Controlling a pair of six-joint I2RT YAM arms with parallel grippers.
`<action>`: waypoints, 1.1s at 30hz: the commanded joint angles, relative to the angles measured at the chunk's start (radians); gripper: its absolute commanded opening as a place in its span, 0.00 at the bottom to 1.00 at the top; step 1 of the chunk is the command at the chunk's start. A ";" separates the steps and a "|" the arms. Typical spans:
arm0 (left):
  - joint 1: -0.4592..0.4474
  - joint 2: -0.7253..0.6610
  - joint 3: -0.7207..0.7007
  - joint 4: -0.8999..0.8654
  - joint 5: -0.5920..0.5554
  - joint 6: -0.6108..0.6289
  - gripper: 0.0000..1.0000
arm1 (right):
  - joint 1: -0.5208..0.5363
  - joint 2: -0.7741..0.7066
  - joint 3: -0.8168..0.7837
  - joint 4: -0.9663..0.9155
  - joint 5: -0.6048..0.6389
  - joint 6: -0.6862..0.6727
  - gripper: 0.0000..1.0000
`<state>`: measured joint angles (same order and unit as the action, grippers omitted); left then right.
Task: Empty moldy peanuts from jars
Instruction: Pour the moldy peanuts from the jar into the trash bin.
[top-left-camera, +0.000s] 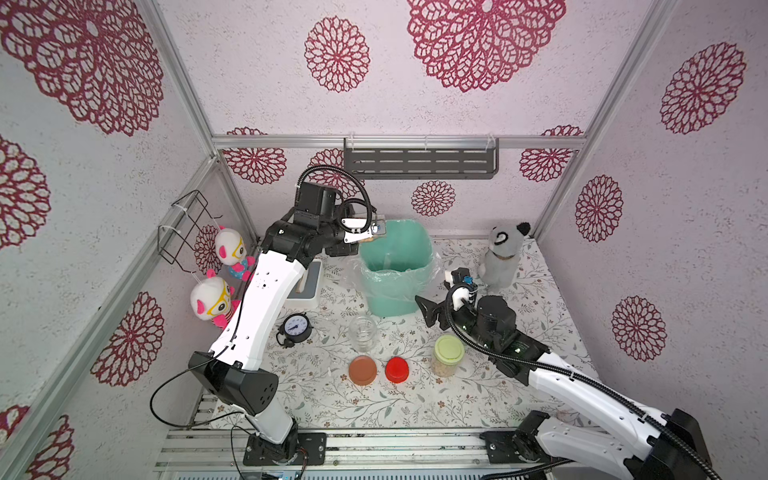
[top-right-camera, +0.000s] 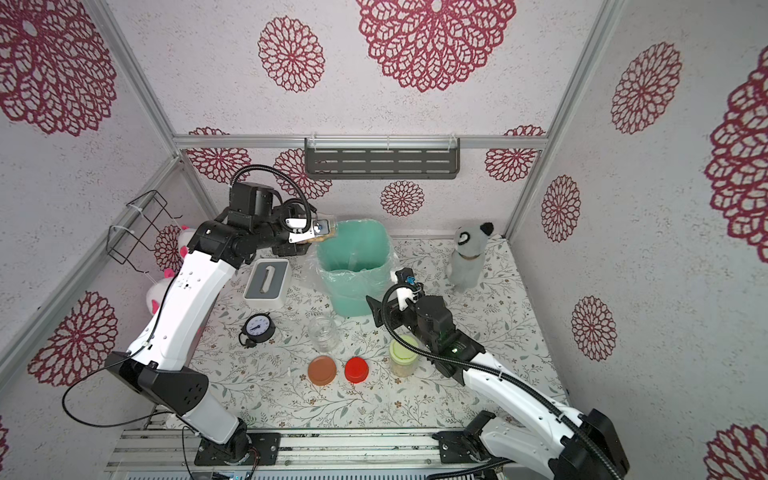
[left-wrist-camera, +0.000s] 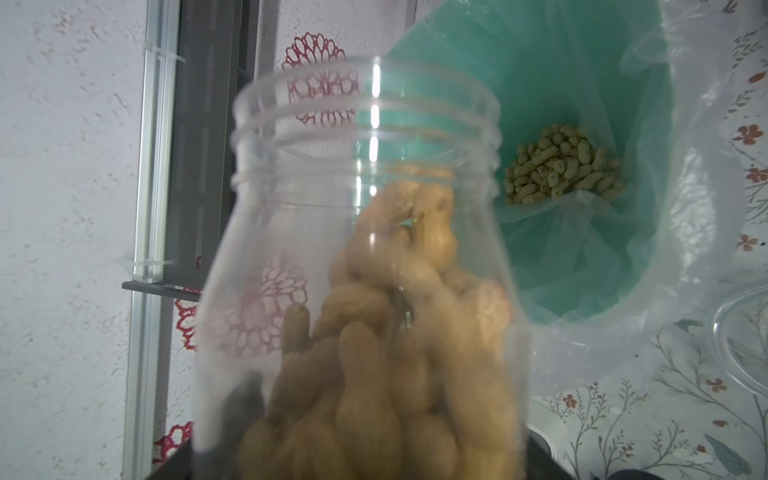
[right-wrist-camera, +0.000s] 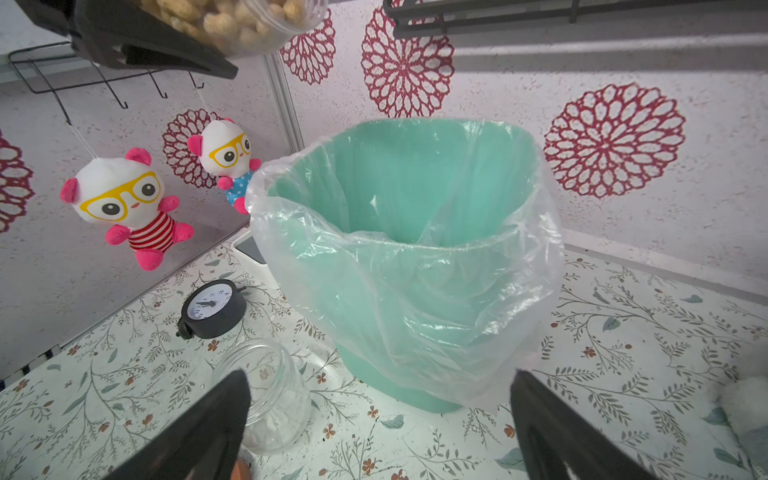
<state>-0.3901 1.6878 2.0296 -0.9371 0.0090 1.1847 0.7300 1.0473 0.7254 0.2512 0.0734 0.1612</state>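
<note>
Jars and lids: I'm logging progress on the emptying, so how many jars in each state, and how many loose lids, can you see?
Jar with green lid: 1
Empty open jar: 1
Open jar of peanuts, in the left gripper: 1
Loose lids: 2, brown lid and red lid
Total: 5

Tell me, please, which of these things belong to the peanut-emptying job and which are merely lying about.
Job in hand: held jar with moldy peanuts; lined green bin; dumped peanuts inside it; empty jar; green-lidded jar; brown lid; red lid.
Lying about: alarm clock; plush pandas; grey plush animal; tissue box.
</note>
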 joint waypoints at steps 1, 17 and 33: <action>-0.035 0.036 0.051 0.005 -0.143 0.116 0.00 | -0.009 0.001 -0.013 0.059 -0.009 0.031 0.99; -0.124 0.146 0.010 0.114 -0.424 0.434 0.00 | -0.018 -0.006 -0.083 0.113 0.042 0.049 0.99; -0.155 0.171 0.003 0.216 -0.486 0.562 0.00 | -0.023 0.002 -0.126 0.166 0.034 0.081 0.99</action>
<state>-0.5358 1.8534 2.0407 -0.7773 -0.4641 1.6840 0.7155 1.0546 0.5938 0.3553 0.1001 0.2165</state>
